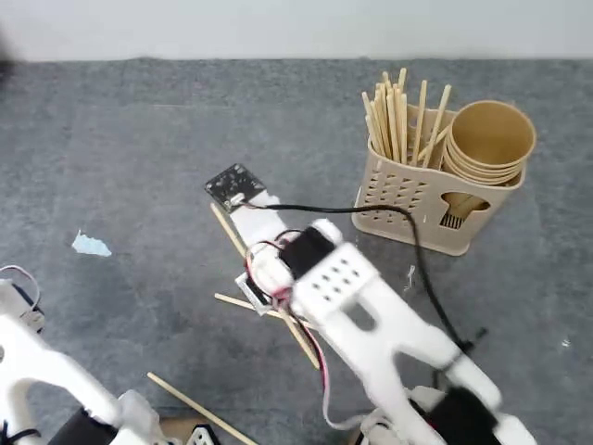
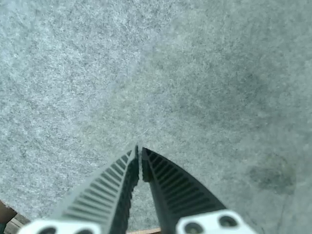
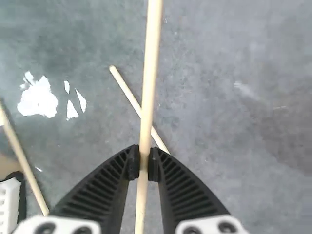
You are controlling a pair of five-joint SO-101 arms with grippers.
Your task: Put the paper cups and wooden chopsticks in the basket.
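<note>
The right gripper is clamped tight on one wooden chopstick near its middle — for balance, I'd say — low over the table, well apart from the basket holding the paper cups.

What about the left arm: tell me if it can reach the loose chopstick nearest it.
Probably yes. That chopstick lies bare on the mat beside the left arm, nothing over it, and the left gripper holds nothing.
</note>
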